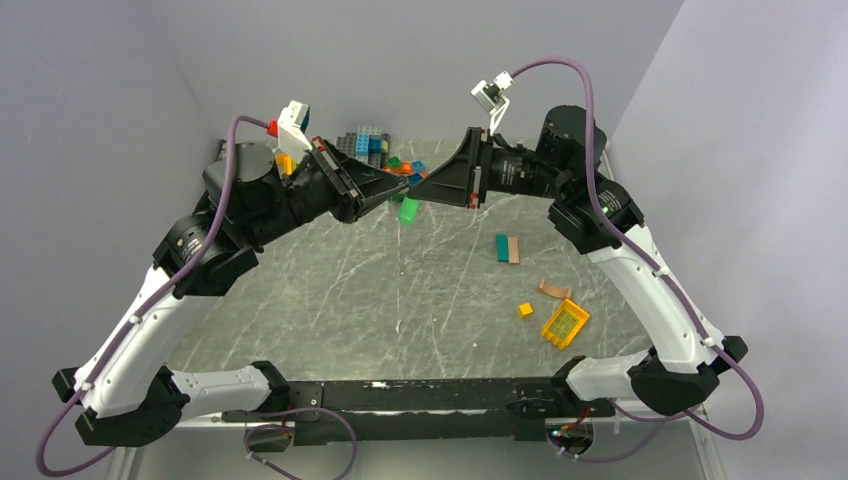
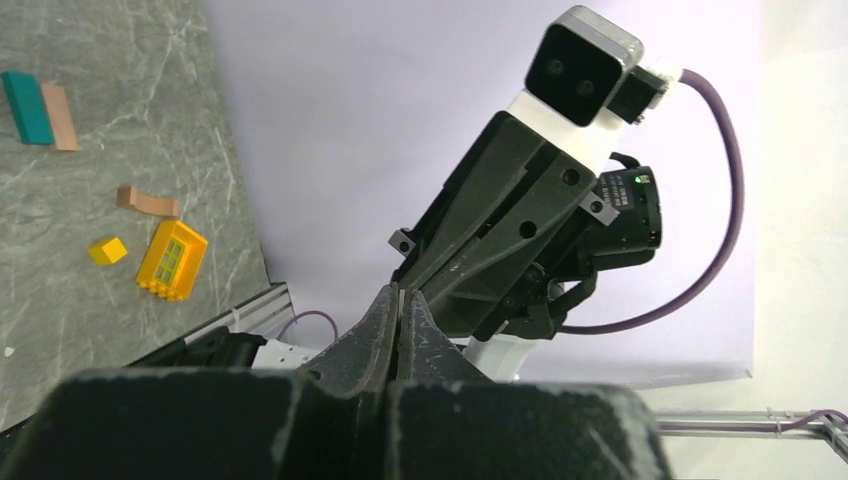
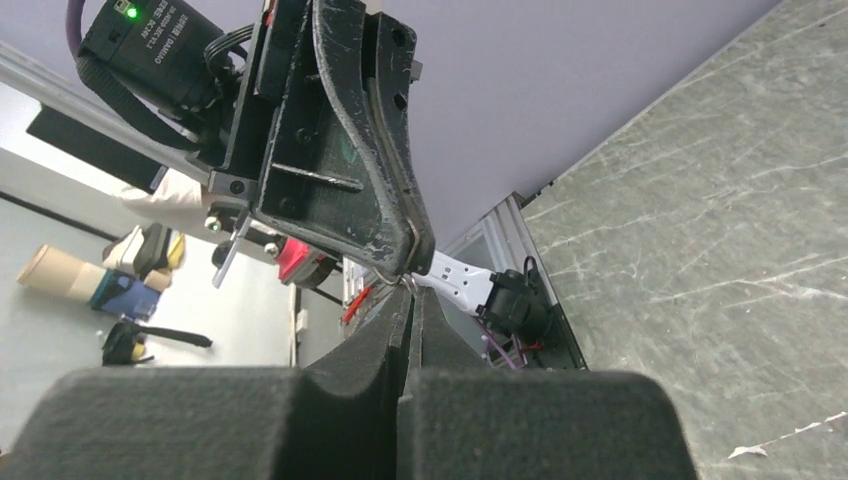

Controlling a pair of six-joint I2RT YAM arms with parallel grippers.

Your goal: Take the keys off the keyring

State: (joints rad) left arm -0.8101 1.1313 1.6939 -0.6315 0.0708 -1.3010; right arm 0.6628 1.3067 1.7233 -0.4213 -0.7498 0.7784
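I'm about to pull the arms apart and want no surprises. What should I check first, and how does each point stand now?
1. Left gripper shut on the keyring: ok.
2. Right gripper shut: ok.
3. Right gripper actually pinching the ring: cannot tell.
4. Keys on the ring: cannot tell, none visible.
5. Both grippers raised off the table: ok.

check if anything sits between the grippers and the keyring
Nothing visible does. The left gripper and right gripper meet tip to tip, both shut on the keyring in the air above the table.
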